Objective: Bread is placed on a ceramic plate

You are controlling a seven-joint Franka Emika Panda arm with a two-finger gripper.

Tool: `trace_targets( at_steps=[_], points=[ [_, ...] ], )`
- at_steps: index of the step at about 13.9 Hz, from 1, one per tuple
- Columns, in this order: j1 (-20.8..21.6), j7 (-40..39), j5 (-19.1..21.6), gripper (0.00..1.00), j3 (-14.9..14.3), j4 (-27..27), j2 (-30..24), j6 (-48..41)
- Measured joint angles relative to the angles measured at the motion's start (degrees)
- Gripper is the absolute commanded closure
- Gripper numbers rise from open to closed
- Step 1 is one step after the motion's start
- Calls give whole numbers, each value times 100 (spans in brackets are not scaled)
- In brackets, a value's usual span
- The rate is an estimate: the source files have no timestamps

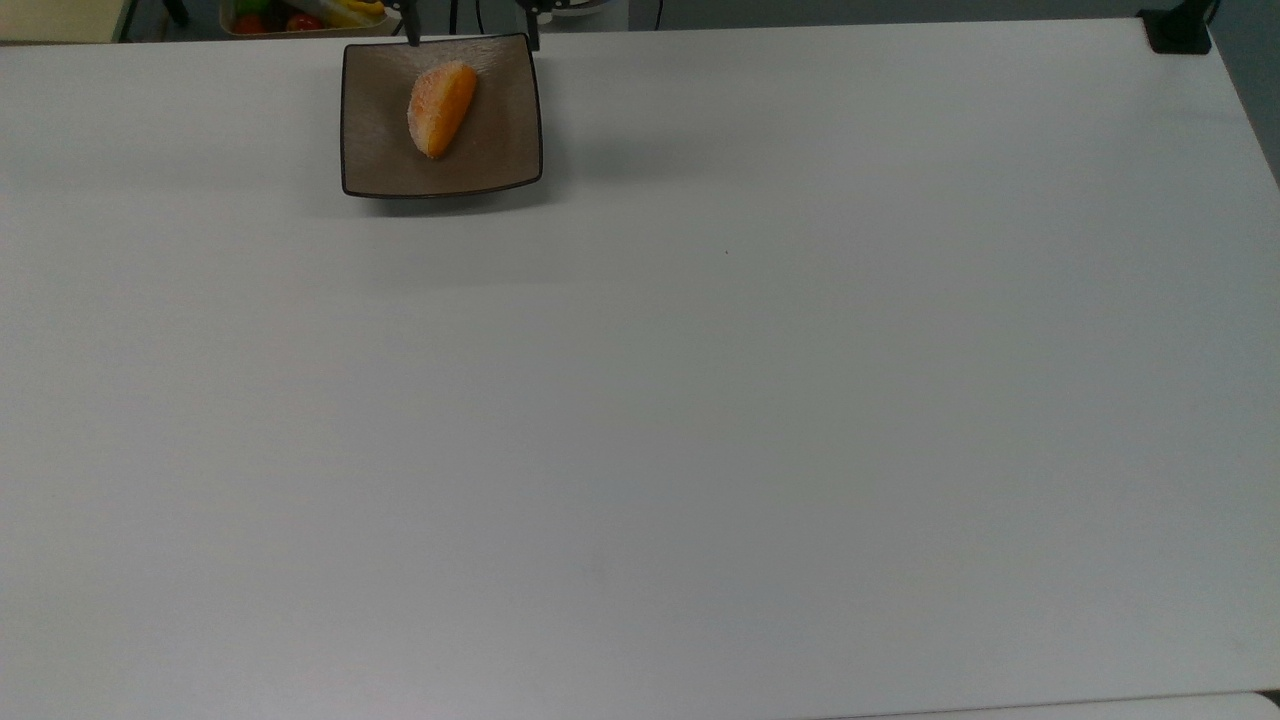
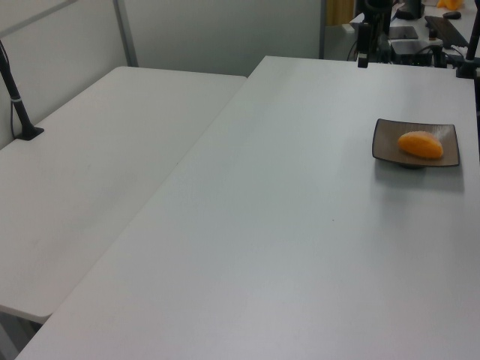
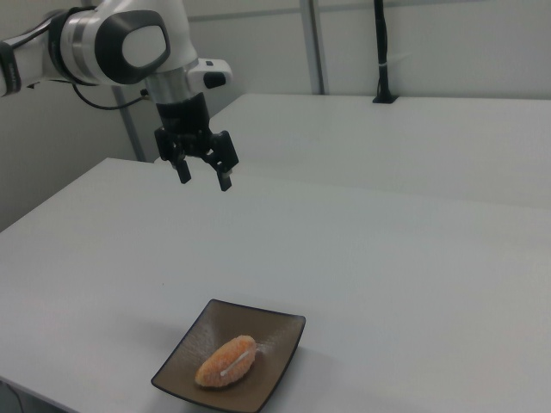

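White table point(image 1: 700, 400) carries the ceramic plate point(image 3: 280, 340) with the bread point(image 3: 225, 361) lying inside it; gripper point(image 3: 204, 176) hangs high above the plate, fingers spread wide, holding nothing.

**Arm raised, fingers spread, nothing held**

White arm enters from the right view's upper left, elbow bent, wrist pointing straight down. Gripper point(image 3: 205, 175) hangs high above the ceramic plate point(image 3: 280, 344), well clear of it, black fingers point(image 3: 183, 171) apart and empty. In the top view the two fingertips point(image 1: 413, 38) show at the plate's far edge.
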Motion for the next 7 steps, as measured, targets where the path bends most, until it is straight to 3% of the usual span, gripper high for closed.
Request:
trace_targets(
  at_steps=[7],
  points=[
    [-17, 0, 0, 0, 134, 41, 56, -20]
  ],
)
